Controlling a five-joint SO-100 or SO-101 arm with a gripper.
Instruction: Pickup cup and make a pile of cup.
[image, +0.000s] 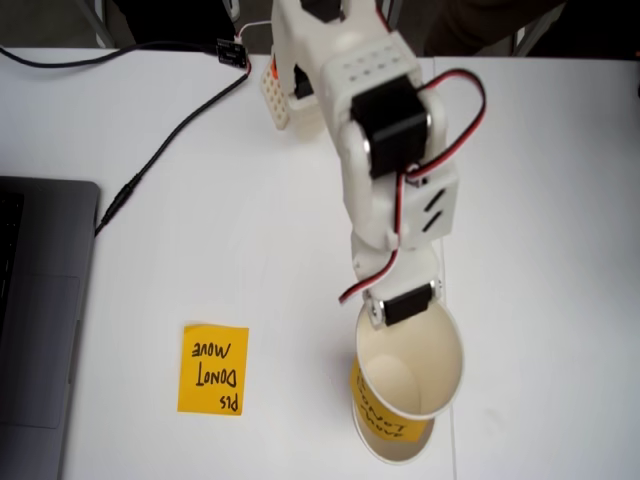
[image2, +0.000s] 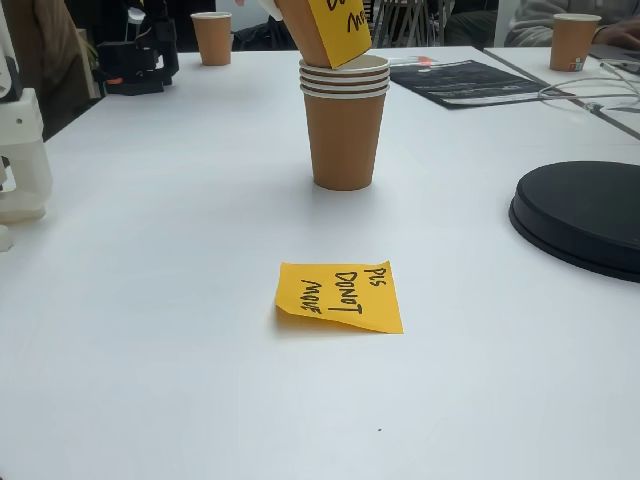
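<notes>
In a fixed view from above, my gripper (image: 402, 300) is shut on the far rim of a paper cup (image: 412, 368) with a cream-white inside and an orange handwritten label (image: 384, 412) on its side. The cup is held tilted over the mouth of another cup (image: 392, 448), whose rim shows just below it. In the fixed view from the side, the held cup (image2: 322, 28) is brown and leans, its bottom dipping into the top of an upright stack of brown cups (image2: 345, 135) with three rims showing.
An orange sticky note (image: 213, 369) (image2: 340, 296) lies flat in front of the stack. A laptop (image: 40, 320) and a black cable (image: 170, 140) are at the left. A black round disc (image2: 580, 215) sits right of the stack; single cups (image2: 211, 37) (image2: 574, 40) stand far back.
</notes>
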